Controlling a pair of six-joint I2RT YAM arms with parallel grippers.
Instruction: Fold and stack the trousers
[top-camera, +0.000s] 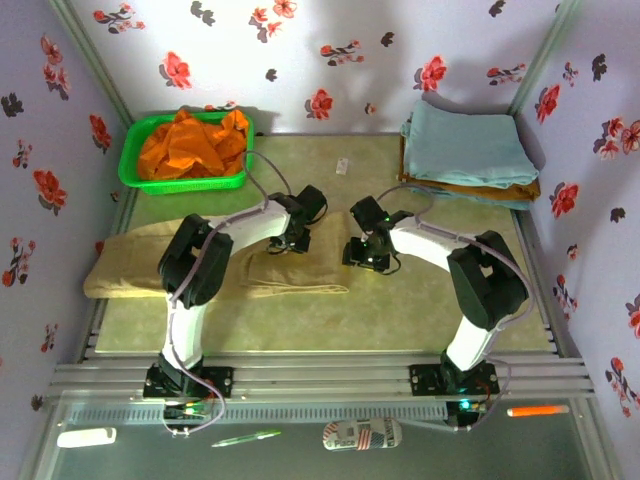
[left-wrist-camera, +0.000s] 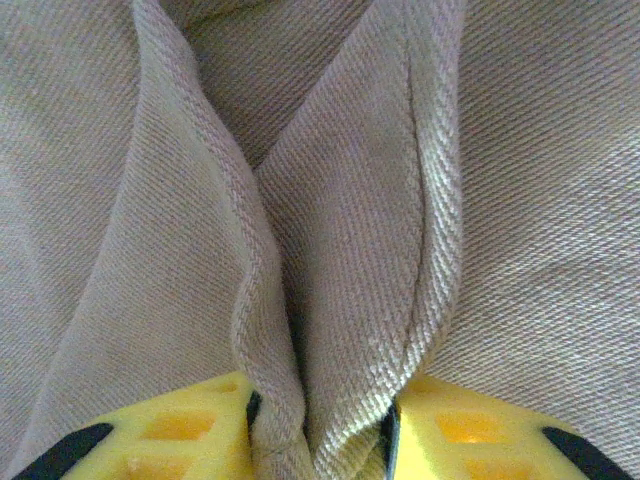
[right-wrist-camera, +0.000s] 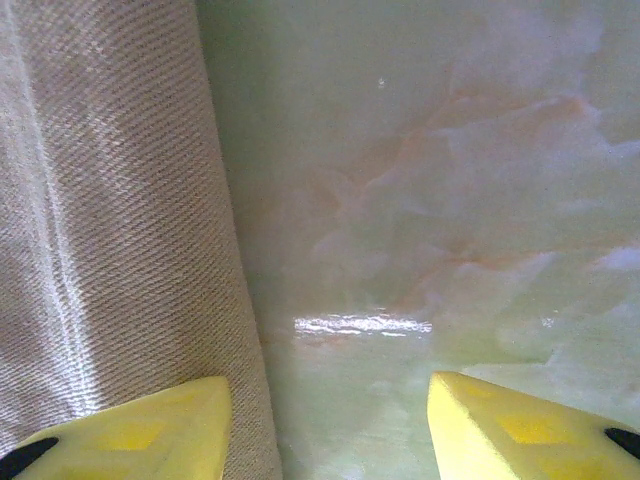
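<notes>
The tan trousers (top-camera: 130, 262) lie across the left half of the table, folded over on themselves, their right end near the table's middle. My left gripper (top-camera: 291, 243) sits on that right end, closing on a pinched ridge of the trousers' cloth (left-wrist-camera: 340, 300) that bunches up between the yellow fingers (left-wrist-camera: 190, 430). My right gripper (top-camera: 358, 256) stands open just right of the trousers' edge (right-wrist-camera: 120, 250). Its left finger (right-wrist-camera: 150, 430) rests over the hem and its right finger (right-wrist-camera: 520, 425) is over bare table, with nothing between them.
A green basket (top-camera: 130, 165) holding an orange garment (top-camera: 195, 143) stands at the back left. A pale blue-grey cloth (top-camera: 465, 148) lies folded on a tan layer at the back right. The walls are close on three sides. Bare tabletop (top-camera: 440, 310) spreads on the right.
</notes>
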